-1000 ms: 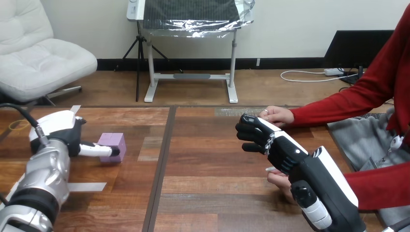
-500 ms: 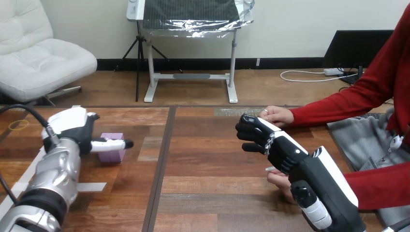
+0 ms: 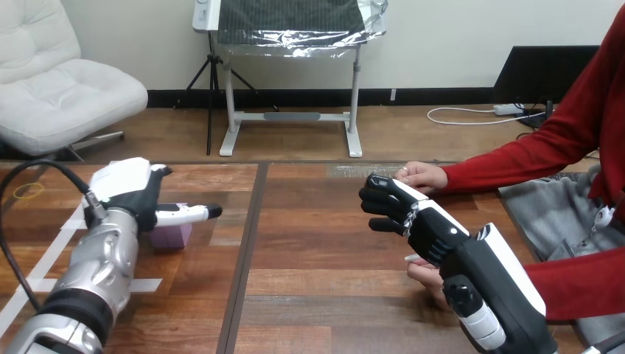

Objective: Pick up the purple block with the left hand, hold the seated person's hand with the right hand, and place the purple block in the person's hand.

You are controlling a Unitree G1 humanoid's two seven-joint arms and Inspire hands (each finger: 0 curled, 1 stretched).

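Head view: one purple block by left hand, fingers straight; right hand open, empty; two person's hands.

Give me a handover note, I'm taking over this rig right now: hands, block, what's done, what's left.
Left hand: open, fingers straight, over the purple block, not curled round it.
Right hand: fingers open, slightly bent, nothing in them. It sits between the person's farther hand and the person's nearer hand, holding neither.
Block: on the table, left side, partly hidden by the left hand.
Done: nothing yet.
Left: grasp the block, hold the person's hand, place the block in it.
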